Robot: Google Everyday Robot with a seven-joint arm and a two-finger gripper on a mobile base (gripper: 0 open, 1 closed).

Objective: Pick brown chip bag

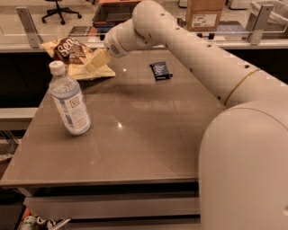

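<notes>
While at bag (67, 50) (far edge), tool (91, 66).

A brown-grey table (148, 134) fills the middle of the frame. On its left part stands a clear water bottle (69, 101) with a white cap and a pale label, and it leans a little. A small dark blue packet (160, 70) lies flat in the upper middle, well apart from the bottle. Behind the table, a cardboard box (204, 13) is at the top right and an office chair (60, 9) at the top left. The gripper (96, 61) hangs in the upper left, behind the bottle.
</notes>
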